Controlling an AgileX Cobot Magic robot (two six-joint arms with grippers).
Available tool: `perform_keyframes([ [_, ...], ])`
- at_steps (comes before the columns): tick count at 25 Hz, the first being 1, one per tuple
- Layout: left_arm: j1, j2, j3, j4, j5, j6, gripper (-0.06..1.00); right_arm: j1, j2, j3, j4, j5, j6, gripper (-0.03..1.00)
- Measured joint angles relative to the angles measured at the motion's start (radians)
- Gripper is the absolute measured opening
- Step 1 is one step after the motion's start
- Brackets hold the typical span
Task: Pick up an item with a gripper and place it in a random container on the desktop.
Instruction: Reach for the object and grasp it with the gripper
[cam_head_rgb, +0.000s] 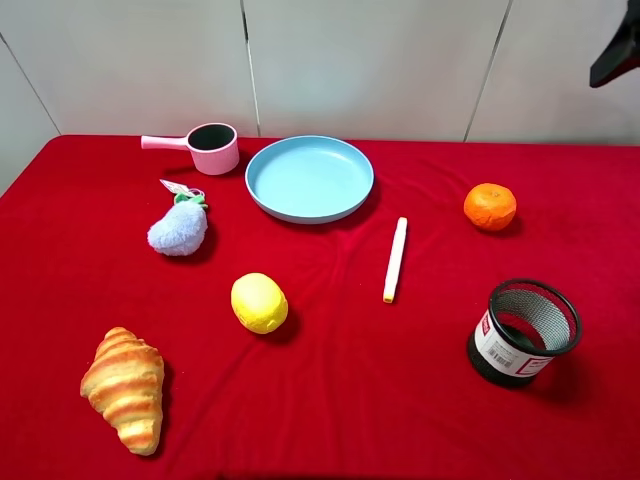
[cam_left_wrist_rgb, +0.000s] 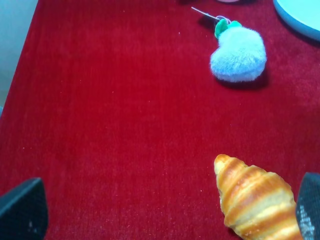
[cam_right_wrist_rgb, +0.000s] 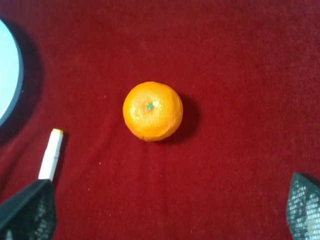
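Observation:
The orange mandarin (cam_head_rgb: 490, 207) sits on the red cloth desktop (cam_head_rgb: 350, 400) at the right. In the right wrist view the mandarin (cam_right_wrist_rgb: 152, 111) lies centred ahead of my right gripper (cam_right_wrist_rgb: 165, 214), which is open, empty and well above the cloth. Only a dark piece of the right arm (cam_head_rgb: 618, 50) shows in the exterior view, at the top right. The black mesh cup (cam_head_rgb: 523, 332) with a white barcode label stands upright in front of the mandarin, near the front right. My left gripper (cam_left_wrist_rgb: 165, 215) is open and empty above the cloth near the croissant (cam_left_wrist_rgb: 255, 200).
A light-blue plate (cam_head_rgb: 309, 178) and a pink saucepan (cam_head_rgb: 208, 148) are at the back. A white marker (cam_head_rgb: 395, 259) lies between the plate and the cup. A yellow lemon-like ball (cam_head_rgb: 259, 302), a blue plush (cam_head_rgb: 178, 230) and the croissant (cam_head_rgb: 125, 388) are on the left.

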Motion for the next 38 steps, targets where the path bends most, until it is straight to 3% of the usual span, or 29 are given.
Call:
perform_keyframes([
  [9,0.0,0.0,0.0,0.0,0.0,0.0,0.99,0.0,0.178,-0.102,0.0,0.035,0.0,0.69],
  [23,0.0,0.0,0.0,0.0,0.0,0.0,0.99,0.004,0.41,-0.125,0.015,0.018,-0.004,0.69],
  [38,0.0,0.0,0.0,0.0,0.0,0.0,0.99,0.047,0.676,-0.301,-0.004,0.027,-0.044,0.69],
])
